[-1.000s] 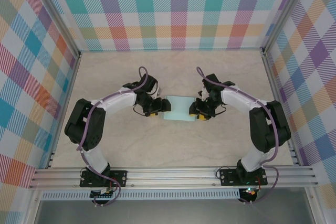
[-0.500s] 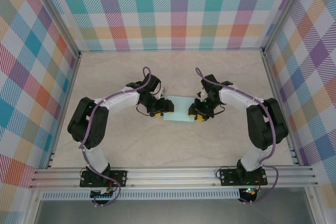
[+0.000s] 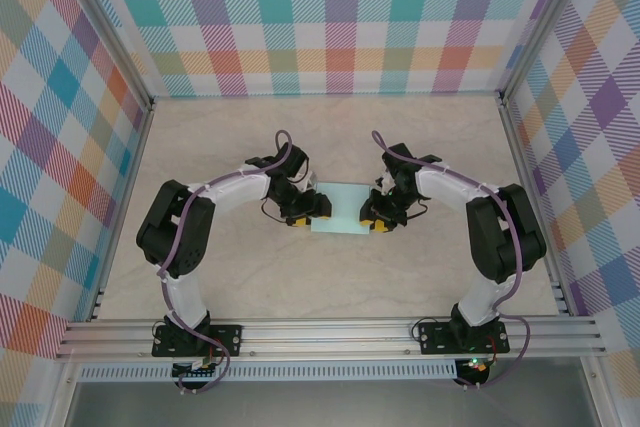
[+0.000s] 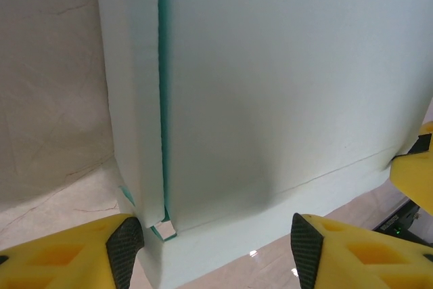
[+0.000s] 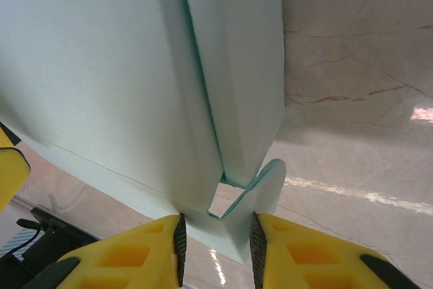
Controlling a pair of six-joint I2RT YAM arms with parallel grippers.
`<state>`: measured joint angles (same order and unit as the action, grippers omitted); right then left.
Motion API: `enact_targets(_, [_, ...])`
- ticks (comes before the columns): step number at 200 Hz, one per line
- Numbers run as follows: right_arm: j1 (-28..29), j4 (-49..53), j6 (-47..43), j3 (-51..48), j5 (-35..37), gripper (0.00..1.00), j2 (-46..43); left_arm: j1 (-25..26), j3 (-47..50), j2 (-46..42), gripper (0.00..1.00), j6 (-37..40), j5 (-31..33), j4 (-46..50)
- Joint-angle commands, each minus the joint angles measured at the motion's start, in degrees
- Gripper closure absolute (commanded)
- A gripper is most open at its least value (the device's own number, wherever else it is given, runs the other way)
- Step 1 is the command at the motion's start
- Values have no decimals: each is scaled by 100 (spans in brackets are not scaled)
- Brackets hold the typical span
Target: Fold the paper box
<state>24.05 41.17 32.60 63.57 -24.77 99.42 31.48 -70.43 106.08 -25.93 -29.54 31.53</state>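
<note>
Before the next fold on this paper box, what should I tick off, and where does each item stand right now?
1. Pale mint-aqua card paper box sits on the beige marbled table between both grippers: ok.
2. Left gripper open, fingers wide apart on either side of the box's near edge: ok.
3. Right gripper has the curled corner tab between its fingers: ok.
4. Right gripper actually clamped on that tab: not yet.
5. Long side flap folded against the main panel: ok.
6. Box closed up at the corners: not ok, the tab hangs loose and untucked.
</note>
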Motion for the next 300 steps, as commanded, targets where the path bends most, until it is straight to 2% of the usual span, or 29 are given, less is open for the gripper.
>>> enact_targets(1, [39,-159,81,213,-304,68,10,80,-205,-79,36,16,-272,95])
enact_targets(67, [38,-360,335,320,-658,71,86,81,-252,-25,36,-121,-431,-11])
enact_targets(110, [38,-252,214,354,-477,71,158,86,-247,61,36,-69,-405,2])
enact_targets(145, [39,-168,-12,311,-61,73,222,82,-280,184,36,141,-157,161])
enact_targets(300, [40,-1185,-454,-266,168,82,271,85,-492,452,34,453,560,371])
